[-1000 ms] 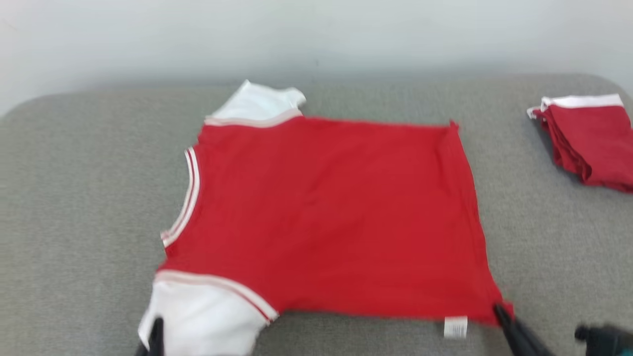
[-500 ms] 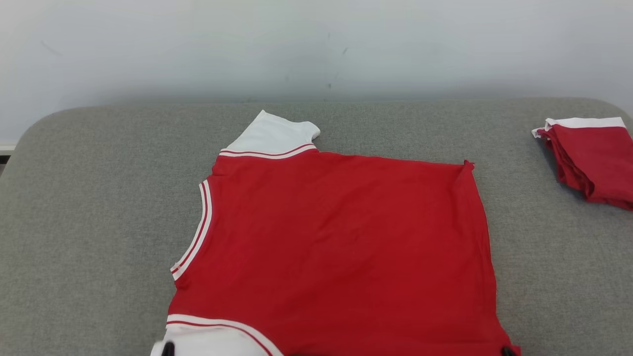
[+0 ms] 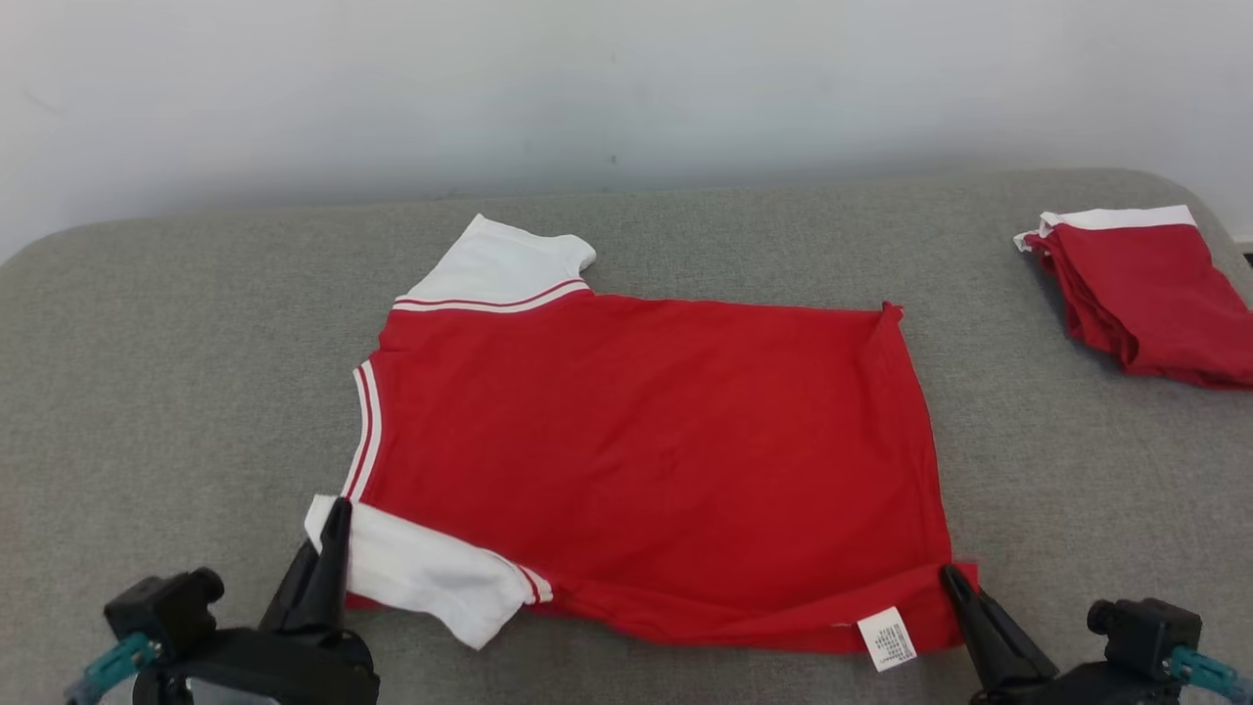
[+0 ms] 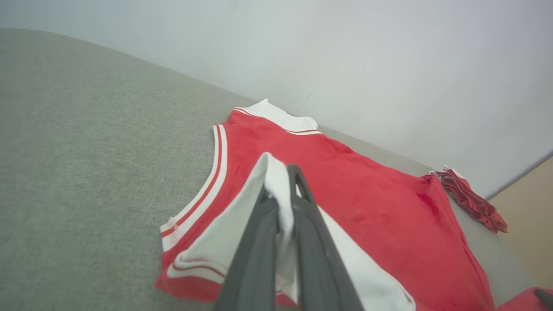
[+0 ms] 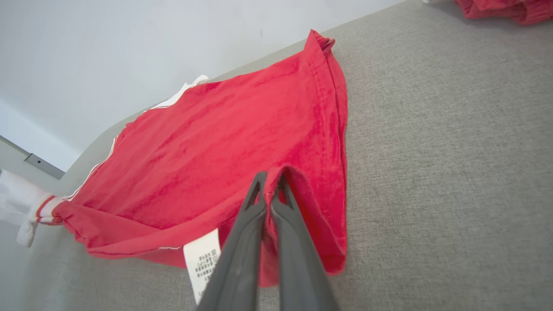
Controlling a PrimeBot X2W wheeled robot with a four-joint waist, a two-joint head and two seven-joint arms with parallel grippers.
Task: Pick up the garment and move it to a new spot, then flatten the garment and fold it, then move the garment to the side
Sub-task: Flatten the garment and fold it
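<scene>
A grey fabric-covered surface (image 3: 147, 343) is seen set against a pale wall (image 3: 626, 78). In the head view, at about 7 o'clock, the left gripper (image 3: 338, 509) is closed tight on the cuff of the near white sleeve (image 3: 421, 573), and white cloth is seen pinched between its dark fingers (image 4: 302, 207) in the left wrist view. At about 5 o'clock the right gripper (image 3: 948, 576) is likewise closed, with the near hem corner of the red T-shirt (image 3: 636, 441) nipped between its tips; a white care label (image 3: 886, 638) hangs just beside it, toward 7 o'clock of the tips. The T-shirt is spread across the middle of the surface, its striped collar turned to 9 o'clock and its hem to 3 o'clock. The near sleeve is doubled over on the body, while the far white sleeve (image 3: 499, 264) lies flat at 11 o'clock. Well apart, at 2 o'clock, a folded stack of red-and-white garments (image 3: 1145, 294) is laid near the edge of the surface.
</scene>
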